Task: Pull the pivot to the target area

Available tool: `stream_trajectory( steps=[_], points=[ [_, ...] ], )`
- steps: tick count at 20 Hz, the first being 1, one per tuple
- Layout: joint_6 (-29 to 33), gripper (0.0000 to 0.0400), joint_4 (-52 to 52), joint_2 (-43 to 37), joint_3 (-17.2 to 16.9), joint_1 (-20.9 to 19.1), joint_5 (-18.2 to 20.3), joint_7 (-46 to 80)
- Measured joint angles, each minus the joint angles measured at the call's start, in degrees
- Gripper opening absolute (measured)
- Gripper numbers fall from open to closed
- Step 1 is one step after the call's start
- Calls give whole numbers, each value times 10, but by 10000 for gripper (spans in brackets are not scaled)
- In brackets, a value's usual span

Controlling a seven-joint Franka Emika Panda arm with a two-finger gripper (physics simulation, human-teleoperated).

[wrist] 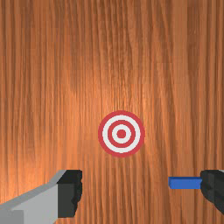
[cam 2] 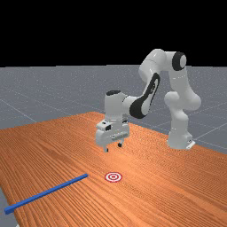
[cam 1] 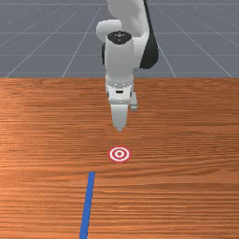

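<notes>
My jaws hang open above the table [cam 1: 186, 121]; in the front view, the blue bar [cam 1: 87, 205] lies seven o'clock from the target [cam 1: 119, 154].

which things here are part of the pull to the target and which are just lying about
For the job:
- blue bar, probably the pivot
- red-and-white target, beyond the bar's near end
- open hand, raised above the table

Not part of it:
- wooden table, only the surface underneath

Orange-brn wood tbl [cam 1: 186, 116] w/ blue bar [cam 1: 87, 205] & red/wht target [cam 1: 119, 154]
</notes>
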Motion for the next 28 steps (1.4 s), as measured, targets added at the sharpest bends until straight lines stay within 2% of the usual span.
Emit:
stream_trajectory(
  steps=[1,2,3,5,6,7,8,10,11,13,23,27,28],
  points=[
    [-158,244,84,0,0,0,0,0],
    [-326,148,232,-2,0,0,0,0],
    [-324,90,256,-36,0,0,0,0],
    [-323,33,261,-47,0,0,0,0],
    [-324,177,257,-49,5,-10,39,-21],
    [-323,265,252,-52,5,-11,42,-22],
    [-320,318,252,-53,-3,4,-17,9],
    [-318,370,249,-53,-4,7,-28,15],
    [-317,382,249,-53,-1,2,-7,4],
    [-316,393,248,-53,-2,1,0,13],
    [-314,400,246,-53,-1,0,1,7],
    [-311,400,244,-52,-2,4,-14,10],
    [-314,400,244,-51,-7,13,-47,29]
  ],
)
